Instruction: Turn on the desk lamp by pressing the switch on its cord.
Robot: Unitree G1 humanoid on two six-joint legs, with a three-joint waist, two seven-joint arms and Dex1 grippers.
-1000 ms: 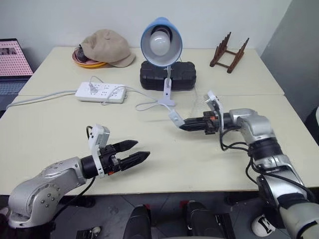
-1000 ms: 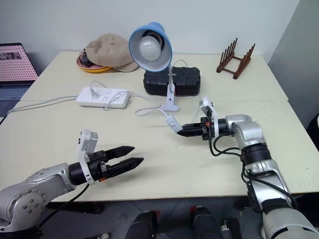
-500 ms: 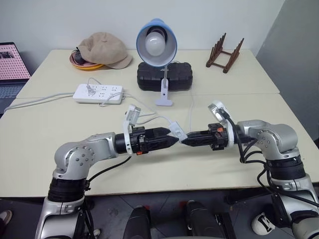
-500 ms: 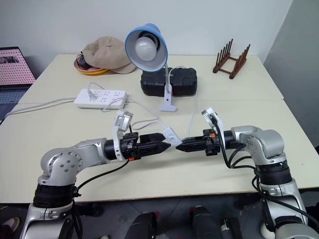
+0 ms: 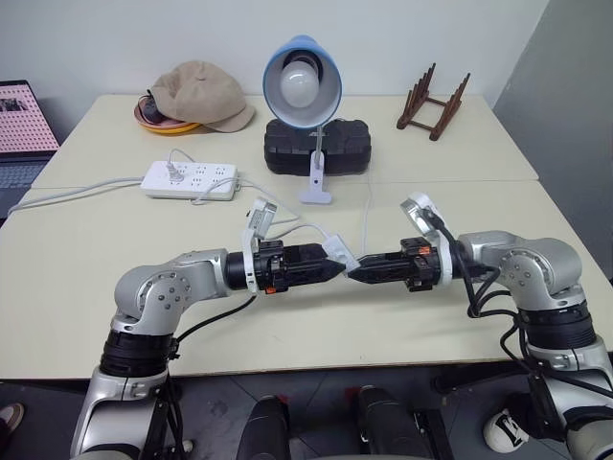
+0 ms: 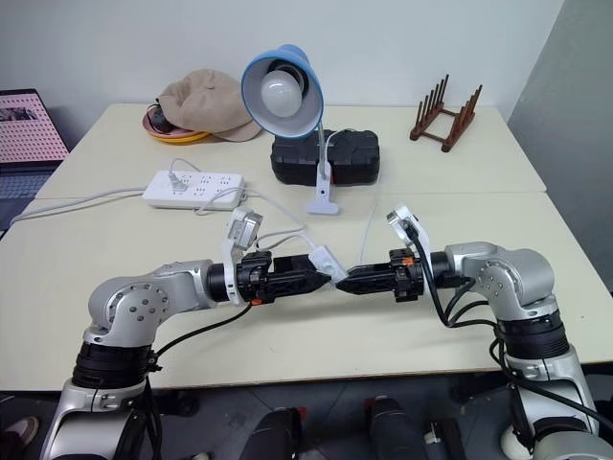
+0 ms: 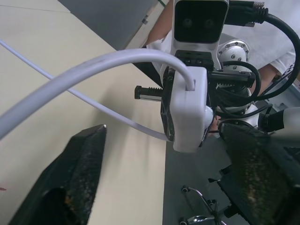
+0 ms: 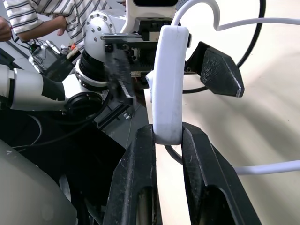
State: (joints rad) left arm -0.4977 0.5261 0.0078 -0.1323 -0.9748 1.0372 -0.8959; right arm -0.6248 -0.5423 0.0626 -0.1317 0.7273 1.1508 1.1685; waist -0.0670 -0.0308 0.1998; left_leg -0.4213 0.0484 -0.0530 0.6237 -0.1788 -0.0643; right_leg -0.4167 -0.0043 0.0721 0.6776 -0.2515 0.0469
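Our right gripper is clamped on the lower end of the switch, holding it above the table out in front of us. Our left gripper faces it with its fingers parted, one on each side of the switch. We should close squarely on the rocker while the right stays steady. The cord runs toward 12 o'clock to the desk lamp, seemingly unlit.
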